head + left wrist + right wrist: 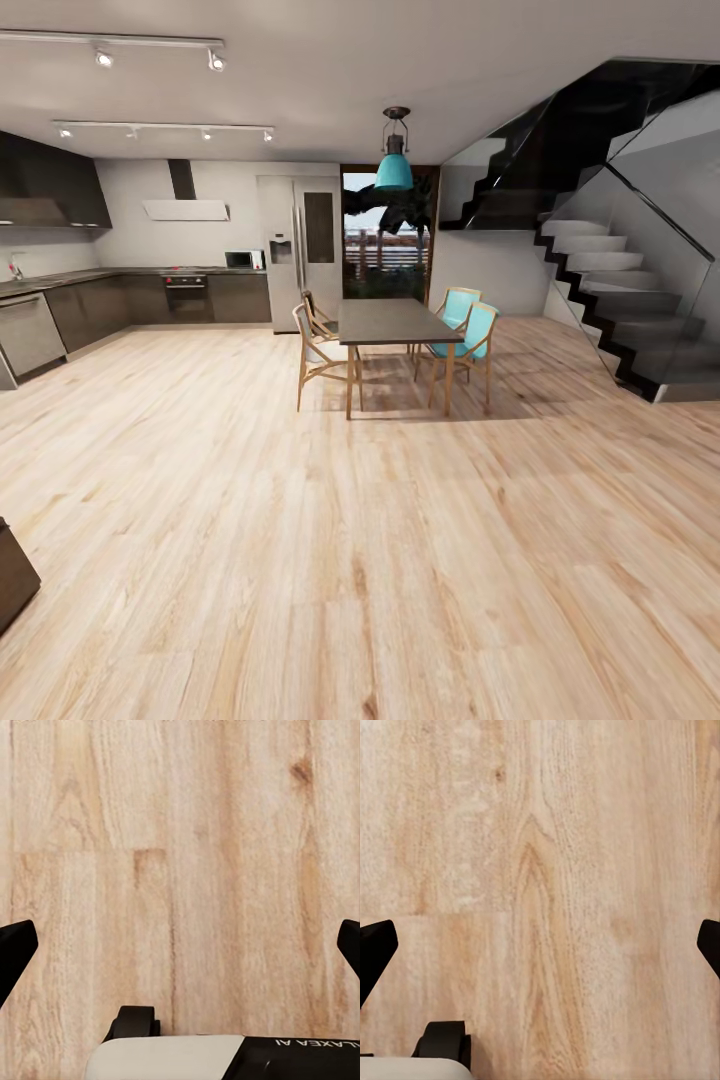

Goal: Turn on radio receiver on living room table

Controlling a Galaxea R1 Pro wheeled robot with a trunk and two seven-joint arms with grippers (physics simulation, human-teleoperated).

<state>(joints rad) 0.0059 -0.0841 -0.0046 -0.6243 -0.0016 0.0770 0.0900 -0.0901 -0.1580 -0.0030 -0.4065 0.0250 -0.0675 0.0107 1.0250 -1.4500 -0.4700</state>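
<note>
Ahead, dark dining table, wood floor

We see a light wood plank floor spanning the room. Standing on it are a dark dining table, two wooden chairs at one side and two teal chairs at the other. A staircase meets the floor at the right.
</note>
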